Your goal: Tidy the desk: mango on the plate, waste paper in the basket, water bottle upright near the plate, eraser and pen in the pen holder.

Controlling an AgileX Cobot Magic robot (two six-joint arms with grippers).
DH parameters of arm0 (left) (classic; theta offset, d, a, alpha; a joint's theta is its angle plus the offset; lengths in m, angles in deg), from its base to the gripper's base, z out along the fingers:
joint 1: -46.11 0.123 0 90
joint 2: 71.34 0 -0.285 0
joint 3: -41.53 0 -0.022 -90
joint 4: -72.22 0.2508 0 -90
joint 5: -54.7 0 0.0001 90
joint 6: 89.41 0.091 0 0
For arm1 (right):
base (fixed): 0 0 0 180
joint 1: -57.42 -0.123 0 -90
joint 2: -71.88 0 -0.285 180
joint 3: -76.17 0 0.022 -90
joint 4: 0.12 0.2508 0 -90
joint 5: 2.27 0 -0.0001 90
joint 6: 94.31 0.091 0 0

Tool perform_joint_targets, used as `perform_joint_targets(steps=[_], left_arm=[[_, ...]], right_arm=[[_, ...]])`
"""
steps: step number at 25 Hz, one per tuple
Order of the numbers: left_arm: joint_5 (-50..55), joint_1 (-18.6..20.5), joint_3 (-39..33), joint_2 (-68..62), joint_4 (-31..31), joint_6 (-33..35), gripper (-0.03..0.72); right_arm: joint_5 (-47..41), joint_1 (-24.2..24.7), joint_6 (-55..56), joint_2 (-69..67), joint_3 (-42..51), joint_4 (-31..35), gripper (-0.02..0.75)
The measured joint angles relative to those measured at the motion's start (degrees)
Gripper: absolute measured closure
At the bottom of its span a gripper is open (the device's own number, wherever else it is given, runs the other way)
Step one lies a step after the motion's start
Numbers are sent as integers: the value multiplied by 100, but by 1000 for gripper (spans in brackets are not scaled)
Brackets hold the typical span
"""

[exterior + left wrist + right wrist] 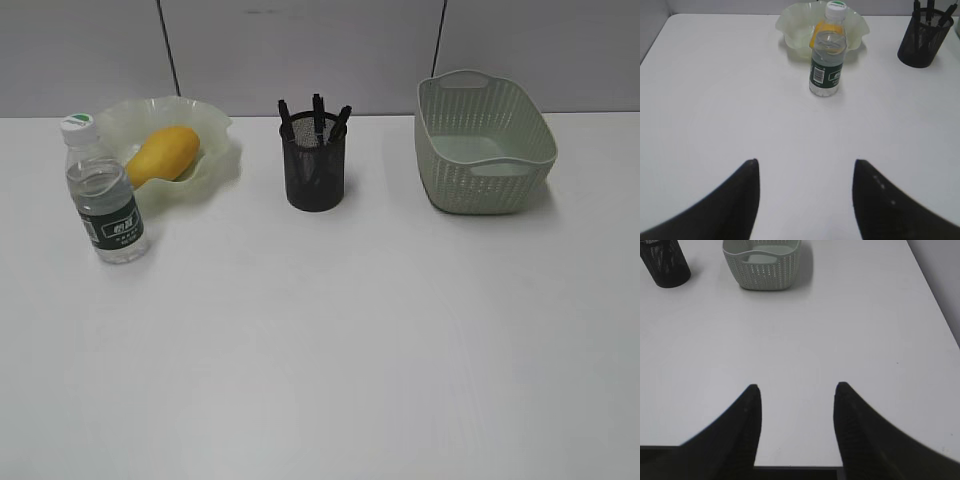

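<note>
Mango (163, 152) lay in plate (170, 145) at counter (330, 340) 10 o'clock; water bottle (105, 190) upright just beside it. Pens stood in pen holder (316, 172); basket (483, 143) at 2 o'clock. Left hand (805, 200) and right hand (796, 432) both apart, empty.

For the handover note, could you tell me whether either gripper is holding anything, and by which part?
Nothing is held: the left gripper and right gripper are both open over bare desk.
</note>
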Motion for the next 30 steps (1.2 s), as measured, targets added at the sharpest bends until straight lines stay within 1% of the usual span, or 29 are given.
perform_joint_targets(steps=[16,26,30], left_arm=[[-12,26,0,7,69,0,243],[-12,45,-6,7,0,0,265],[-12,45,-6,7,68,0,272]], right_arm=[[0,0,0,0,0,0,353],[0,0,0,0,0,0,353],[0,0,0,0,0,0,353]])
